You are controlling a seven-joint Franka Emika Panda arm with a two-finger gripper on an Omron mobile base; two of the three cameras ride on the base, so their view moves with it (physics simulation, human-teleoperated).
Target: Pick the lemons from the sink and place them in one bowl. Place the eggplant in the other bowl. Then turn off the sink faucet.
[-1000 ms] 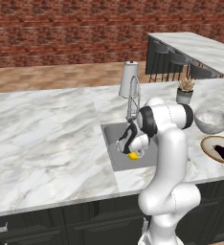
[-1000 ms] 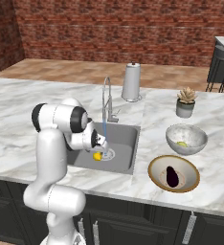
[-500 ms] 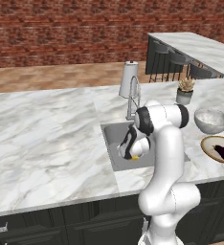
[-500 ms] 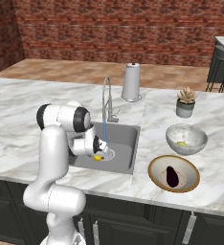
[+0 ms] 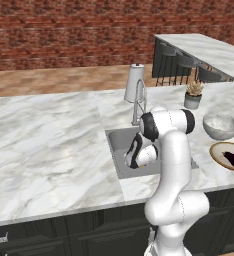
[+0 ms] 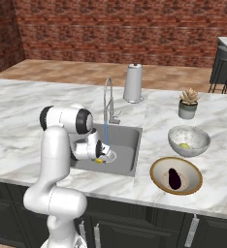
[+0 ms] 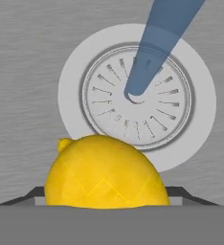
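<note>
A bright yellow lemon (image 7: 104, 172) lies on the floor of the grey sink (image 6: 125, 140), just short of the round drain (image 7: 138, 95). My gripper (image 7: 104, 191) reaches down into the basin and is shut on this lemon, a dark fingertip (image 7: 35, 192) against each side. From the right base view the gripper (image 6: 100, 157) hides most of the fruit. The chrome faucet (image 6: 108, 99) runs a blue stream (image 6: 106, 133) onto the drain. A second lemon (image 6: 184, 145) sits in the speckled grey-white bowl (image 6: 202, 140). The eggplant (image 6: 174, 178) lies in the tan-rimmed bowl (image 6: 159, 167).
A pale tapered cylinder (image 6: 133, 82) stands behind the faucet. A small potted plant (image 6: 188, 102) sits on the counter beyond the bowls. Marble counter stretches wide to the sink's left (image 5: 44, 145). Dark stools (image 5: 181, 65) line a far counter.
The jaws have narrowed from wide open onto the lemon's sides. The hand has sunk a little lower into the sink over the last second.
</note>
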